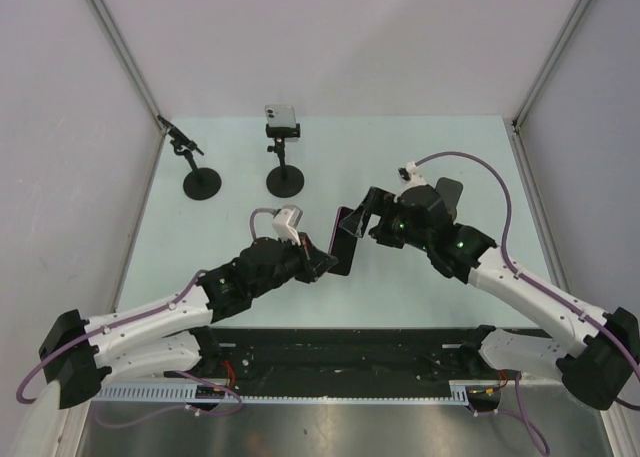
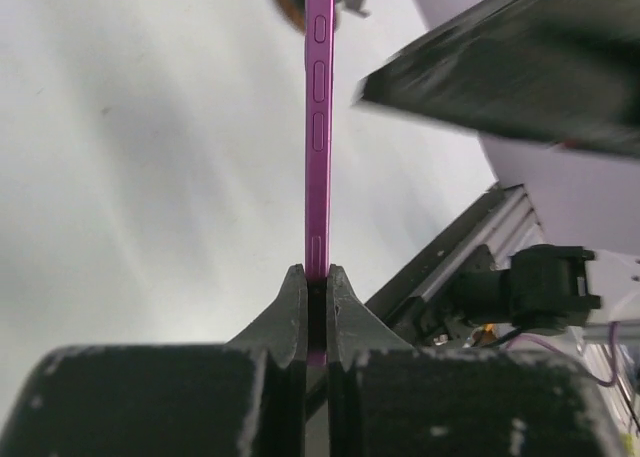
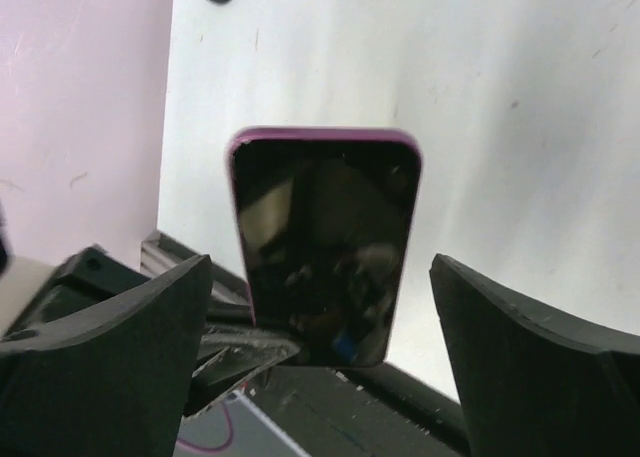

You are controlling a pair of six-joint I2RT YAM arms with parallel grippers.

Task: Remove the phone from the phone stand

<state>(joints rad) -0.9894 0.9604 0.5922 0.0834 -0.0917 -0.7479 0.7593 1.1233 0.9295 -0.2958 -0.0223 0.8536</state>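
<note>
Two pincers meet above the middle of the bench: the left pincer [image 2: 317, 277] clamps the purple phone [image 3: 322, 242] by its lower end, holding it upright, while the right pincer [image 1: 366, 215] gapes wide, facing its screen. Best back the right away before the left sets the phone down.

I read a pale green table [image 1: 380, 147]. Two black round-based stands rest on its far half: left-hand stand [image 1: 202, 184], and near it right-hand stand [image 1: 285, 182].

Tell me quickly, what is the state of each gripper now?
Left gripper: closed on the phone.
Right gripper: open, holding nothing.
</note>
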